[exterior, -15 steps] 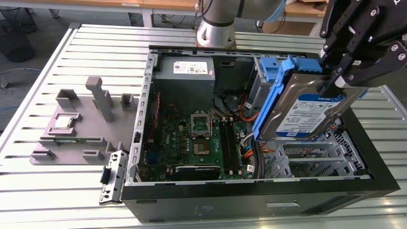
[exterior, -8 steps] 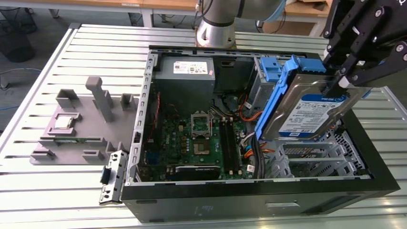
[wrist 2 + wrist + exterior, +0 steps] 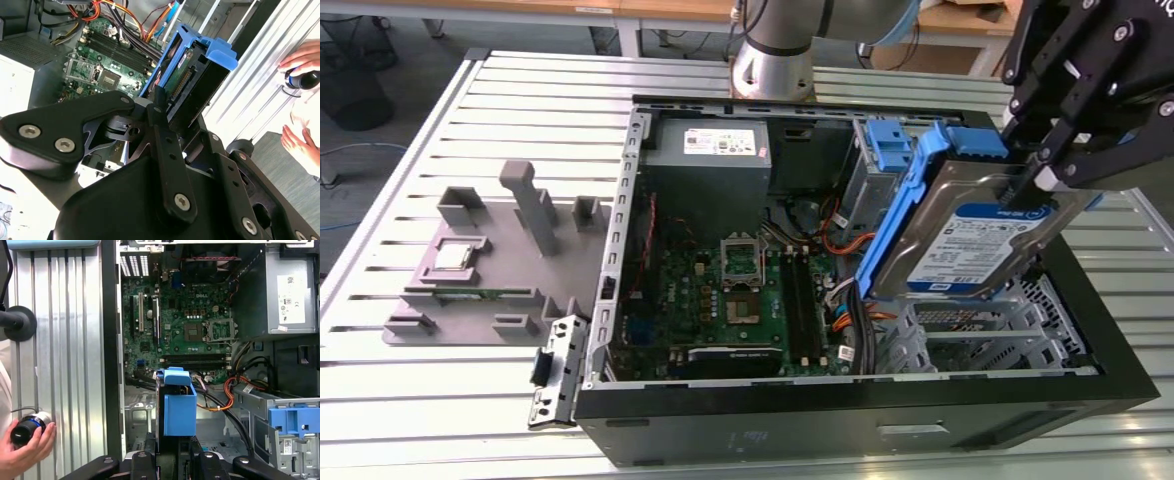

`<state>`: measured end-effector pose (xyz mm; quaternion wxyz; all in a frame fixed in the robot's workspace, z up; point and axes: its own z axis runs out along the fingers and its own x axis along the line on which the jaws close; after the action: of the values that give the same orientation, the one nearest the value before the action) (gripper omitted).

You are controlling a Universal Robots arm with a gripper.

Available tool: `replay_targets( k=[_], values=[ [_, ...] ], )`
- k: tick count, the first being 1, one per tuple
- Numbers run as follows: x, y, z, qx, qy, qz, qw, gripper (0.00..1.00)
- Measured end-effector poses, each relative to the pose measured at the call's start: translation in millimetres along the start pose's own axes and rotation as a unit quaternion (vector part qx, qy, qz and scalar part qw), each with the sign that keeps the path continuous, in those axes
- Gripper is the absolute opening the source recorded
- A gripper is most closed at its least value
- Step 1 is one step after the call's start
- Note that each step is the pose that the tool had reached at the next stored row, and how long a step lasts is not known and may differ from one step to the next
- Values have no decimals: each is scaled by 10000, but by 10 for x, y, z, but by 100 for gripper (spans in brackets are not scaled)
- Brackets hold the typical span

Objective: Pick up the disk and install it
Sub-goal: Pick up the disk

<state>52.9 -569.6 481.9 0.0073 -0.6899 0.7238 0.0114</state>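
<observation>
Above the computer case (image 3: 854, 425), disk (image 3: 981, 245) clamped in tool (image 3: 1025, 190), tilted

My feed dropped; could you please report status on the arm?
Gripper shut on disk. Disk tilted, in the air over the case's drive cage, not seated. Cables close beside the cage.

A slatted metal table (image 3: 480, 110) is what everything's parked on here. An open computer case (image 3: 854, 425) is laid on its side on it, and a grey fixture (image 3: 480, 270) with upright posts is set just beside the case, on the exterior view's left. The arm's base (image 3: 771, 60) is seen behind the case. In the first wrist view, a small black-and-blue cylinder (image 3: 26, 429) is held at the table's edge by a hand (image 3: 20, 455).
</observation>
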Motion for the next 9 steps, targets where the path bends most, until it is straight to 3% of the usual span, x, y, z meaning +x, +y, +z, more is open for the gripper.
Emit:
replay_targets(
  k=[9],
  values=[
    [9, -10, 1, 0, 1, -1, 10000, 35]
  ],
)
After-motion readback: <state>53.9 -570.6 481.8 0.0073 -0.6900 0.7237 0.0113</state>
